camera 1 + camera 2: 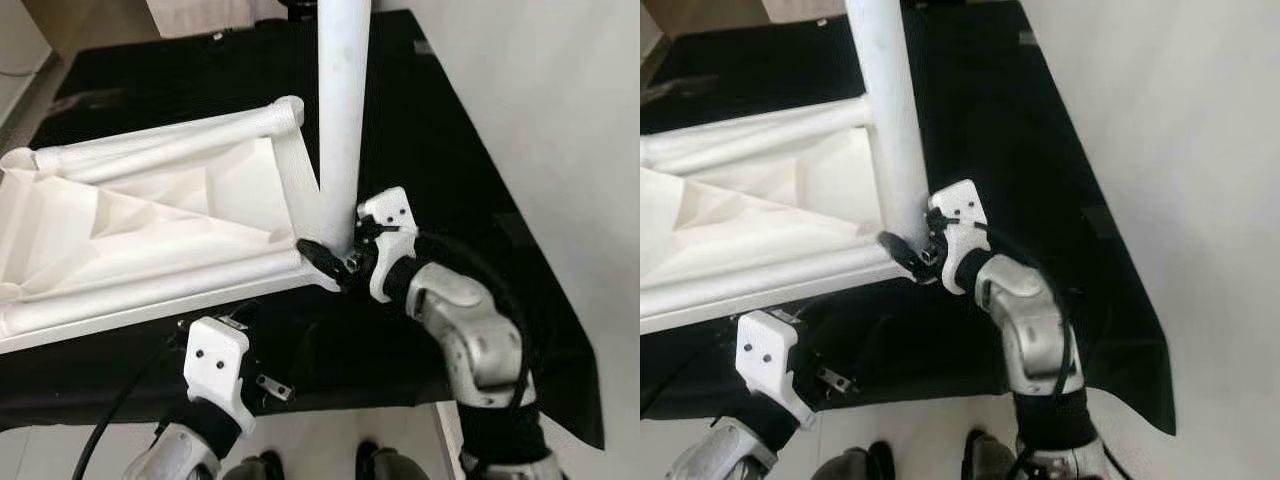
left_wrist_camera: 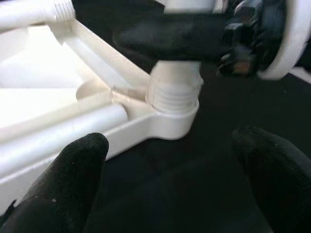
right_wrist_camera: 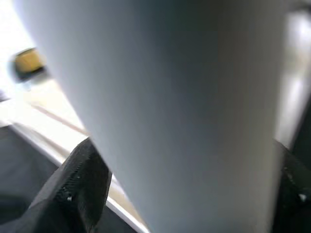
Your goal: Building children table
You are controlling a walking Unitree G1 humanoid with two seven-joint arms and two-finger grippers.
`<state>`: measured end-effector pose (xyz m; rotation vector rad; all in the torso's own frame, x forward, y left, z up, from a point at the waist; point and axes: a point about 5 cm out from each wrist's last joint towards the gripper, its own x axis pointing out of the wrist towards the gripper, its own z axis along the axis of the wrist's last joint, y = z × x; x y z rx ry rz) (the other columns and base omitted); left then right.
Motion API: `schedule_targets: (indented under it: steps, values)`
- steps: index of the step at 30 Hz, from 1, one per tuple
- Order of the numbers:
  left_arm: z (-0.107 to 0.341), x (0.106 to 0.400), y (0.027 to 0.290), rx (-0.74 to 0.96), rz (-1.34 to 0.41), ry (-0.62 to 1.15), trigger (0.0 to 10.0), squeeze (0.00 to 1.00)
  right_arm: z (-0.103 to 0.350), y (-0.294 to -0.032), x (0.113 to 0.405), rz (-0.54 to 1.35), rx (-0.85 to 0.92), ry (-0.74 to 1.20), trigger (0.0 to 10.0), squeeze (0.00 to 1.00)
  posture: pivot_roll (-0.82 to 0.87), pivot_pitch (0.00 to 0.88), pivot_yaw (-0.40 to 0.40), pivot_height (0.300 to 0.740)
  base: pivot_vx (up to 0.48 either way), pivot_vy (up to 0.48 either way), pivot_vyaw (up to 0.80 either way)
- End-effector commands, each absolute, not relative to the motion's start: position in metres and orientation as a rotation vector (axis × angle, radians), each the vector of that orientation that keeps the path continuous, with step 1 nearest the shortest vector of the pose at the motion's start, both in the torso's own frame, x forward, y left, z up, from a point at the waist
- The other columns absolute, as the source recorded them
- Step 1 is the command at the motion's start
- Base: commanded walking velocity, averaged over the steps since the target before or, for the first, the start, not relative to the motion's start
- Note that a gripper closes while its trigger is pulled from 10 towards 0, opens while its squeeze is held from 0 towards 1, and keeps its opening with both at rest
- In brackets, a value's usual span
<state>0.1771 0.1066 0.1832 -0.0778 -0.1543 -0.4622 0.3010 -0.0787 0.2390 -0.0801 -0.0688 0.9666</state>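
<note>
The right gripper [image 1: 335, 262] pinched the upright leg [image 1: 342, 120] seated in the corner socket of the upturned tabletop [image 1: 150, 235] while the left gripper [image 2: 170, 170] hovered spread nearby; screwing it tight probably came next.

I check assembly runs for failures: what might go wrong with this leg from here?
The right gripper grips the upright white leg only near its base, so the tall leg may tilt and cross-thread in the corner socket. The open left gripper hovers off the upturned tabletop, so it may slide on the black cloth.
</note>
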Motion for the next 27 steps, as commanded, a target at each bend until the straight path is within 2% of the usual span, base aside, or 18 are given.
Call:
schedule_targets:
  steps: [1,2,7,8,10,11,13,14,27]
  values:
    - [0.176,0.177,0.106,-0.073,-0.458,-0.133,10.0,0.00,0.237,-0.068,0.294,1.145,-0.099,-0.078,10.0,0.00,-0.02,0.260,0.005,0.740,0.000,0.000,0.00]
    - [0.176,0.178,0.105,-0.073,-0.462,-0.135,10.0,0.00,0.237,-0.069,0.294,1.233,-0.162,-0.081,10.0,0.00,-0.02,0.255,0.006,0.740,0.000,0.000,0.00]
    - [0.175,0.180,0.104,-0.071,-0.472,-0.140,10.0,0.00,0.236,-0.073,0.300,1.332,-0.246,-0.074,10.0,0.00,-0.02,0.248,0.002,0.740,0.000,0.000,0.00]
    - [0.175,0.181,0.103,-0.070,-0.477,-0.142,10.0,0.00,0.237,-0.076,0.305,1.381,-0.279,-0.073,8.3,0.00,-0.02,0.243,0.000,0.740,0.000,0.000,0.00]
    - [0.174,0.181,0.102,-0.070,-0.478,-0.143,10.0,0.00,0.238,-0.076,0.307,1.395,-0.293,-0.077,8.3,0.00,-0.02,0.243,0.000,0.740,0.000,0.000,0.00]
    - [0.174,0.181,0.102,-0.070,-0.479,-0.144,10.0,0.00,0.242,-0.076,0.311,1.419,-0.292,-0.089,1.7,0.00,-0.02,0.239,-0.005,0.740,0.000,0.000,0.00]
    - [0.174,0.181,0.102,-0.070,-0.480,-0.145,10.0,0.00,0.245,-0.077,0.313,1.436,-0.289,-0.097,1.7,0.00,-0.02,0.239,-0.006,0.740,0.000,0.000,0.00]
    - [0.174,0.181,0.101,-0.068,-0.481,-0.149,10.0,0.00,0.249,-0.077,0.316,1.482,-0.291,-0.103,0.0,0.00,-0.01,0.238,-0.007,0.740,0.000,0.000,0.00]
    - [0.173,0.182,0.100,-0.068,-0.475,-0.158,10.0,0.00,0.242,-0.081,0.323,1.545,-0.289,-0.079,0.0,0.00,-0.02,0.245,-0.017,0.740,0.000,0.000,0.00]
